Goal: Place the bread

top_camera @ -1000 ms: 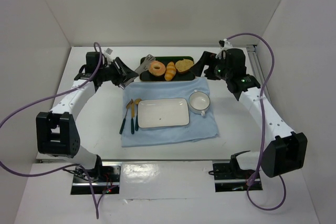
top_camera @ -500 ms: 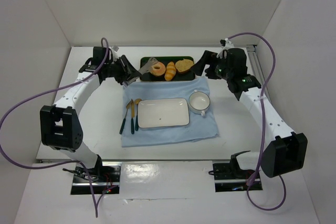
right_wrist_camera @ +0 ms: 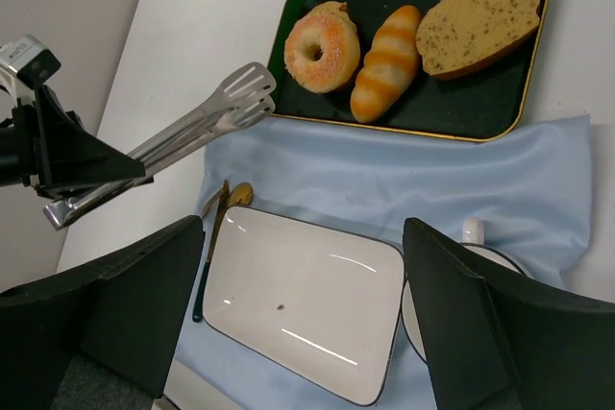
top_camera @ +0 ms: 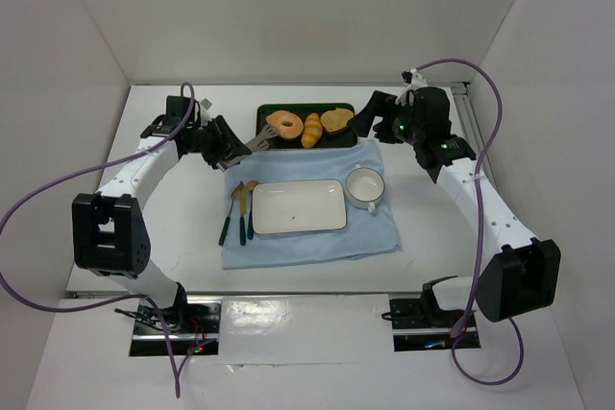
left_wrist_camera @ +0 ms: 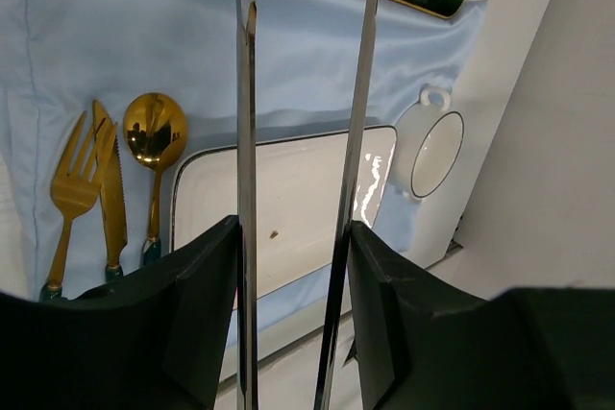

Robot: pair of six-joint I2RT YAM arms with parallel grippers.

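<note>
The bread, a round orange-tan bagel (top_camera: 284, 124), lies at the left end of a dark green tray (top_camera: 342, 139) at the back; it also shows in the right wrist view (right_wrist_camera: 322, 46). My left gripper (top_camera: 227, 147) holds metal tongs (top_camera: 256, 139), whose two arms run between its fingers (left_wrist_camera: 197, 285). The tongs' tips (right_wrist_camera: 245, 93) are empty and sit at the tray's left end, close to the bagel. My right gripper (top_camera: 369, 118) is open and empty, above the tray's right end.
A golden roll (right_wrist_camera: 386, 62) and a brown bread slice (right_wrist_camera: 478, 28) share the tray. A white rectangular plate (top_camera: 299, 205), a white cup (top_camera: 365, 185) and gold cutlery (top_camera: 240, 206) lie on a blue cloth (top_camera: 317, 242). White walls enclose the table.
My left gripper has moved the tongs' tips, still at the tray's left end, down and to the left. The bagel and the right arm have stayed put.
</note>
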